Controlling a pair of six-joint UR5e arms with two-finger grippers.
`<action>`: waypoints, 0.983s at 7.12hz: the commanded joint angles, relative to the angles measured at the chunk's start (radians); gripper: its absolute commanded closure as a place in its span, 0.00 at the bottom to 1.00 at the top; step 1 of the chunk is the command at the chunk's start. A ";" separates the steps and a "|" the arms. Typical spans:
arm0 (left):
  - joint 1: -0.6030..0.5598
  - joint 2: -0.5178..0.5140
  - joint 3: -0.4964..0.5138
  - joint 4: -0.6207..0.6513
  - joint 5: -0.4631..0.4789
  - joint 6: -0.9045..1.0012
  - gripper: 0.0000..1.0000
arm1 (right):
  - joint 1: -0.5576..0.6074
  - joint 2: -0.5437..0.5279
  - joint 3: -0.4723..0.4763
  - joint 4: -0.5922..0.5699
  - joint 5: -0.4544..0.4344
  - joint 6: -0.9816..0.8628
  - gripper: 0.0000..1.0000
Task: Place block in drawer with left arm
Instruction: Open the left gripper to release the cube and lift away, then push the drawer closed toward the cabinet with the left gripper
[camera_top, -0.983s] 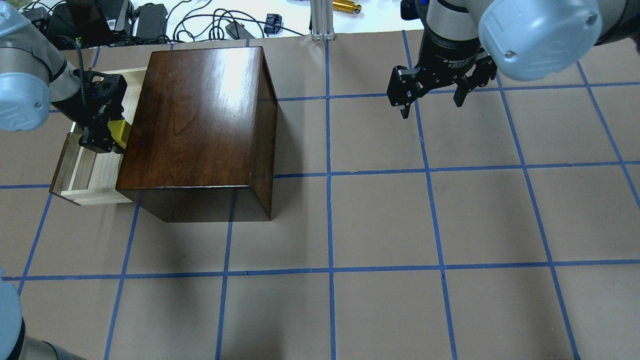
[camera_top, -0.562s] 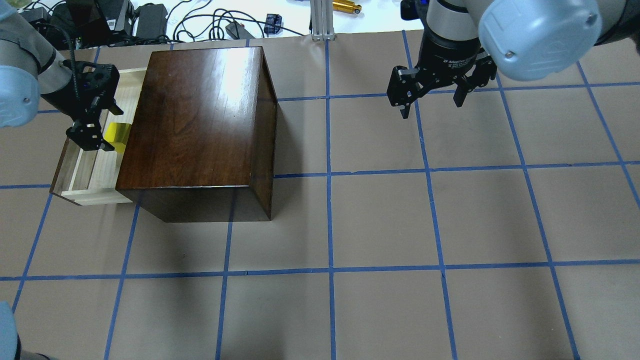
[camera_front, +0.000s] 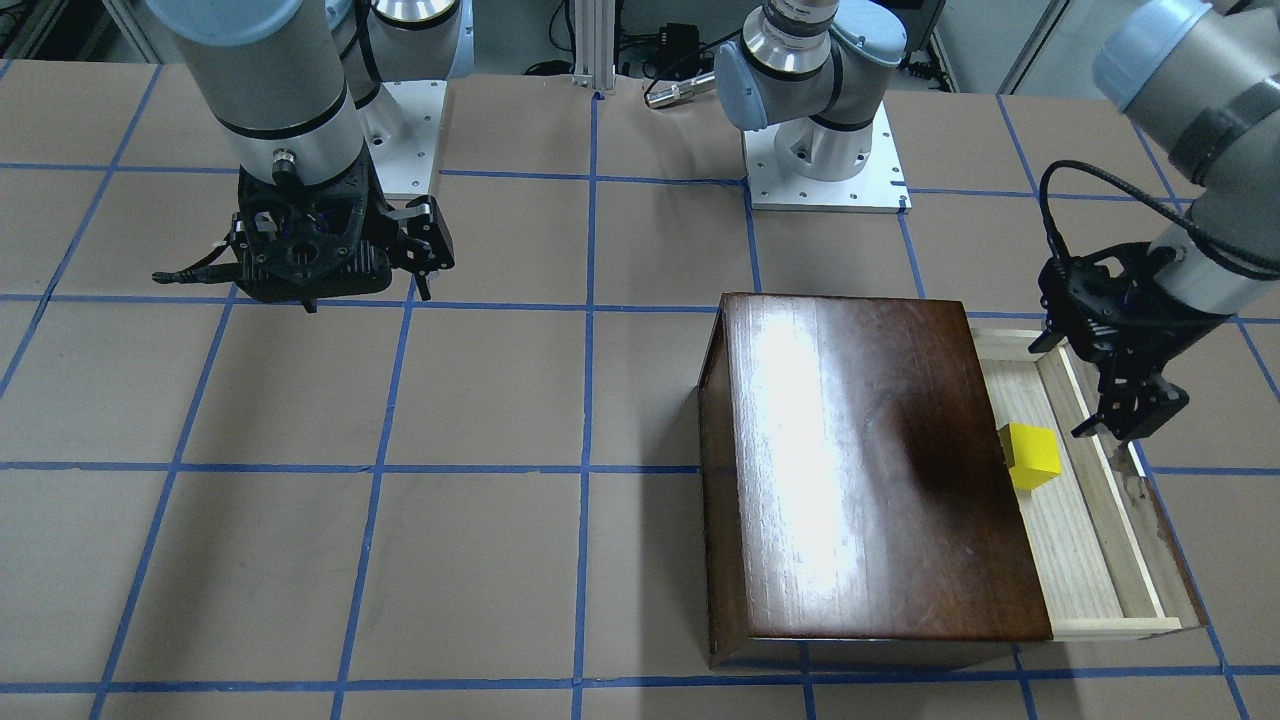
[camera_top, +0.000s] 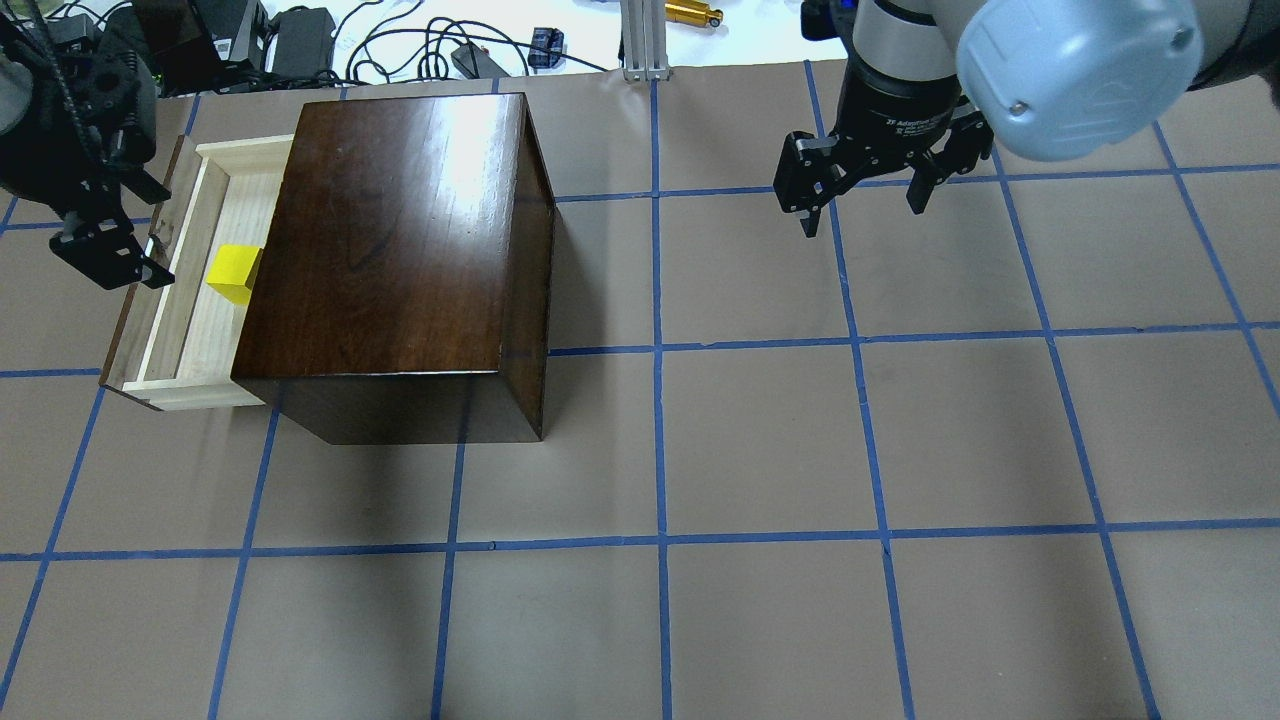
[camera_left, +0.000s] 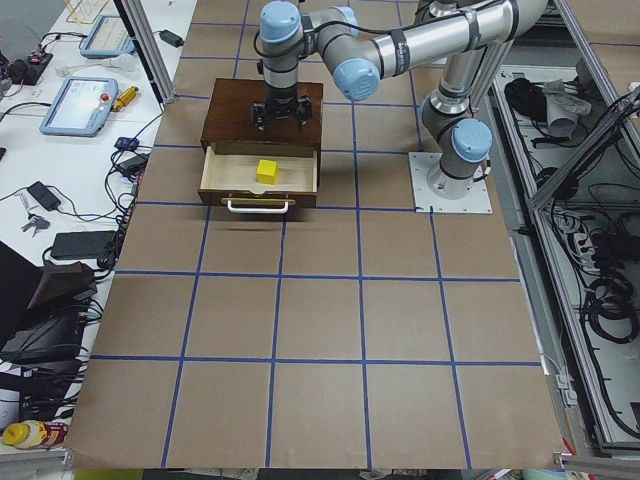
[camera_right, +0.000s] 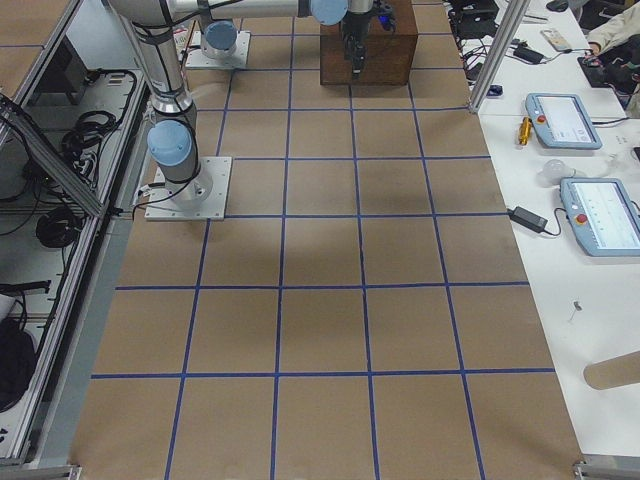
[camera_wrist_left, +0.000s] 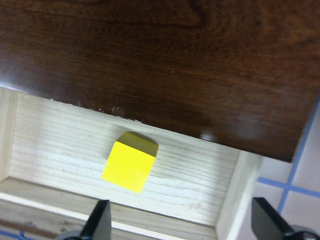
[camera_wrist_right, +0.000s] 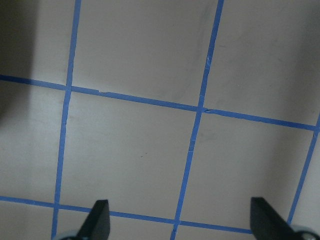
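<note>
Block: we see the little yellow block (camera_top: 233, 273) lying on the pale floor of the drawer (camera_top: 187, 300). Nothing is touching it.
Where in the drawer: the block sits about halfway along, on the side close to the big brown box (camera_top: 400, 240) (from above, the box top hides a bit of it).
Drawer: it is pulled out of the box, and its dark front and white handle (camera_left: 258, 206) point away from the box.
Left gripper: the left gripper (camera_wrist_left: 181, 227) hangs up over the drawer's front edge, a little way from the block. Its two fingers (camera_wrist_left: 98, 222) are wide apart and hold nothing.
Left wrist view: we look down past both finger tips and see the block on the wood below.
Right gripper: the right gripper (camera_top: 862, 215) hangs far off over the other end of the tabletop (camera_top: 760, 440). Its fingers are spread apart too, with nothing between them.
Tabletop: it is brown, with blue tape lines that make big squares.
</note>
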 joint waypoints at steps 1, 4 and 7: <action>-0.005 0.073 0.002 -0.034 -0.004 -0.404 0.00 | 0.000 0.000 0.000 0.000 0.000 0.001 0.00; -0.139 0.075 0.007 -0.016 -0.037 -1.072 0.00 | 0.000 0.000 0.000 0.000 0.000 0.001 0.00; -0.341 0.061 0.010 -0.002 -0.031 -1.522 0.00 | 0.000 0.000 0.000 0.000 0.000 0.001 0.00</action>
